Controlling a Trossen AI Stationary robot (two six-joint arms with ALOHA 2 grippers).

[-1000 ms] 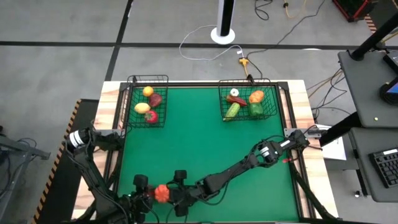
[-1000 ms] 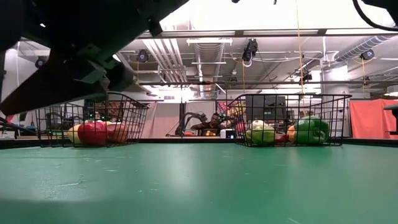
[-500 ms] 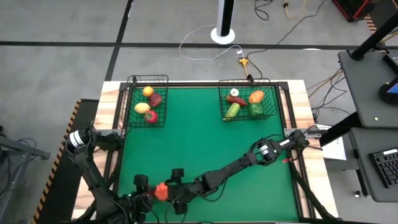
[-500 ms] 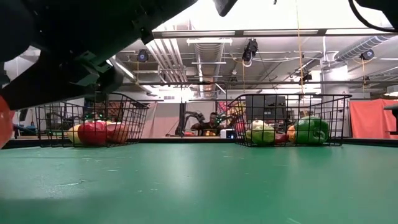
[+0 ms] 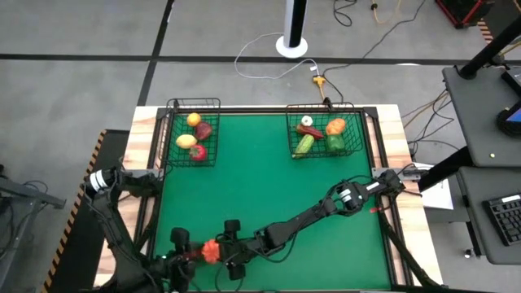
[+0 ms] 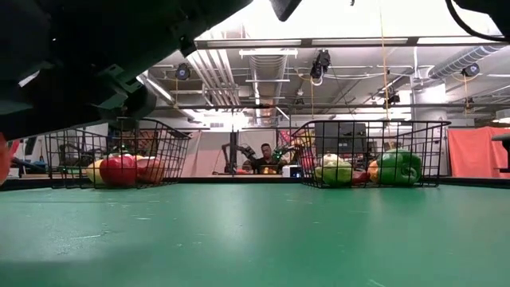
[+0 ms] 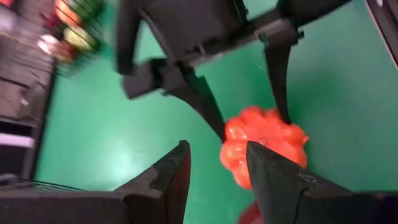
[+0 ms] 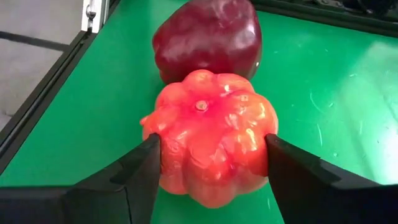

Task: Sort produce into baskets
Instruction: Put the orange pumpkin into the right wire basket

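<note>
The right gripper (image 8: 211, 163) squeezes the orange-red pumpkin (image 8: 208, 127) at the table's near edge, beside a dark red pepper (image 8: 208, 37), so next it probably lifts it toward a basket (image 5: 323, 134); the left gripper (image 7: 214, 163) waits open nearby.

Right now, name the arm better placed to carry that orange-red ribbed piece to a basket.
Right. The right gripper is shut on the orange-red ribbed piece, fingers on both flanks. The left gripper is open beside it, holding nothing.
</note>
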